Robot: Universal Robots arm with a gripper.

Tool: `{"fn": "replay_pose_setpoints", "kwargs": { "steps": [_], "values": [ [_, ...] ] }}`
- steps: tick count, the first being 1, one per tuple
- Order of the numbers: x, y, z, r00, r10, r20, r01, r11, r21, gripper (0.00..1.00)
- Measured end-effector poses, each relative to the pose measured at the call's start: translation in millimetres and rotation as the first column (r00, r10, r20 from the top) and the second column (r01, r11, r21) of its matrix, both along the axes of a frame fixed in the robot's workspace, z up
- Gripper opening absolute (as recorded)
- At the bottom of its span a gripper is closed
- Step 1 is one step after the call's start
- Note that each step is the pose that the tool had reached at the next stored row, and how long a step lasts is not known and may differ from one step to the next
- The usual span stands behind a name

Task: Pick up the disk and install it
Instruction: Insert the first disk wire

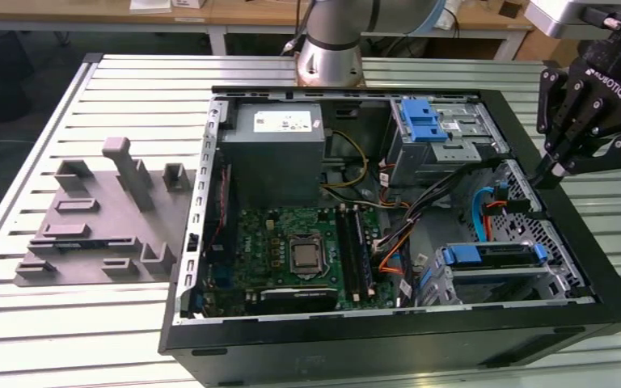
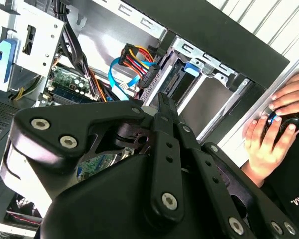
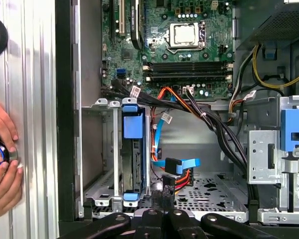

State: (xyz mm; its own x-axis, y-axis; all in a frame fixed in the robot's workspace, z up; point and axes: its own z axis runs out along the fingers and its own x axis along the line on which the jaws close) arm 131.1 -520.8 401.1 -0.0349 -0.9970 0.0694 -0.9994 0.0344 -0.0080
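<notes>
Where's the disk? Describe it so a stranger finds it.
Look in the open computer case, at the metal drive cage in the corner toward the exterior view's right. The disk sits in it, framed in blue plastic, unlike the bare grey power-supply box.

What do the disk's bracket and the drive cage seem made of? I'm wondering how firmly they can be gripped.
The disk sits on edge in the drive cage. Its bracket looks like moulded blue plastic: uniform colour, soft sheen. The cage looks like bare sheet metal: grey, punched holes, folded edges.
</notes>
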Motion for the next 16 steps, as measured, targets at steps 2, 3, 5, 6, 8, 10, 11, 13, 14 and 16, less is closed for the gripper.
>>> {"fn": "replay_pose_setpoints", "kwargs": {
  "steps": [2,3,5,6,8,10,11,13,14,16],
  "values": [
    [0.1,0.0,-0.1,1.0,0.0,0.0,0.0,1.0,0.0,0.11],
    [0.0,0.0,0.0,1.0,0.0,0.0,0.0,1.0,0.0,0.11],
    [0.1,0.0,-0.3,1.0,0.003,-0.0001,-0.003,1.0,0.0001,0.11],
    [0.1,0.1,-0.6,0.9999,0.011,0.0,-0.011,0.9999,0.0002,0.11],
    [0.1,0.0,-1.2,0.9995,0.031,0.0001,-0.031,0.9995,0.0,0.11],
    [0.2,0.0,-2.3,0.9992,0.039,0.0001,-0.039,0.9992,0.0001,0.11],
    [0.2,0.1,-3.0,0.9992,0.041,0.0002,-0.041,0.9992,-0.0002,0.11],
    [0.2,1.2,-4.1,0.9992,0.041,0.0001,-0.041,0.9992,-0.0019,0.11],
    [0.3,2.0,-4.6,0.9991,0.041,0.0,-0.041,0.9991,-0.0032,0.11],
    [0.7,10.0,-9.0,0.9991,0.041,-0.0003,-0.041,0.9991,-0.0129,0.11]
  ]
}}
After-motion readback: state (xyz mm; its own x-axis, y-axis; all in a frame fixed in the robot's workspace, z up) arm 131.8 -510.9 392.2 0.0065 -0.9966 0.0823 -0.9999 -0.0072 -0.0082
